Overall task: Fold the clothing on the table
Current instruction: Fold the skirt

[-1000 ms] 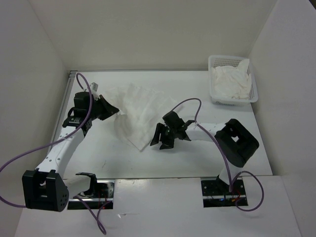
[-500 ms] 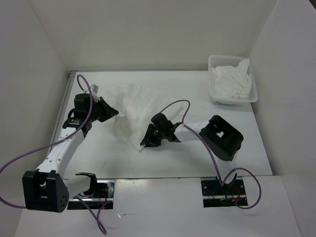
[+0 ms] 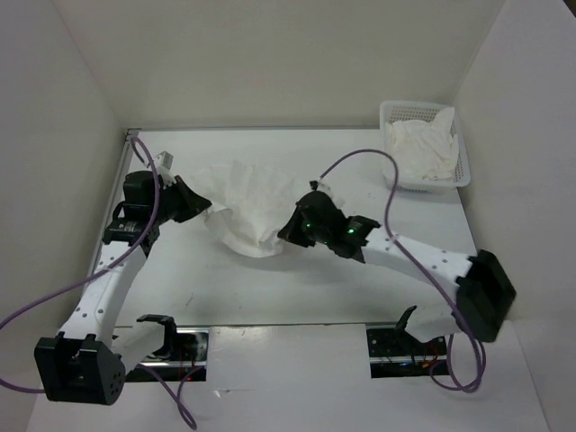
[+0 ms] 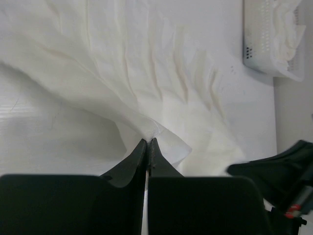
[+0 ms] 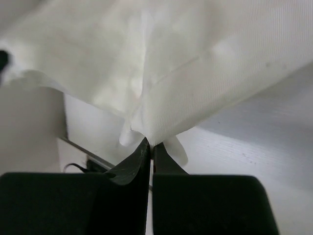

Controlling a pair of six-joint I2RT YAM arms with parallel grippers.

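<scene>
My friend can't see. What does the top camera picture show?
Two robot hands pinch the white clothing on the table: the left hand on its left edge, the right hand on its near right edge, both shut. A basket of white cloth sits at the far right corner.

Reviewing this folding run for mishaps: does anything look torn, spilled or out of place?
Nothing stands out. The clothing is bunched, but only because the left gripper and right gripper each pinch an edge of it. The cloth bundle sits inside the basket.
</scene>
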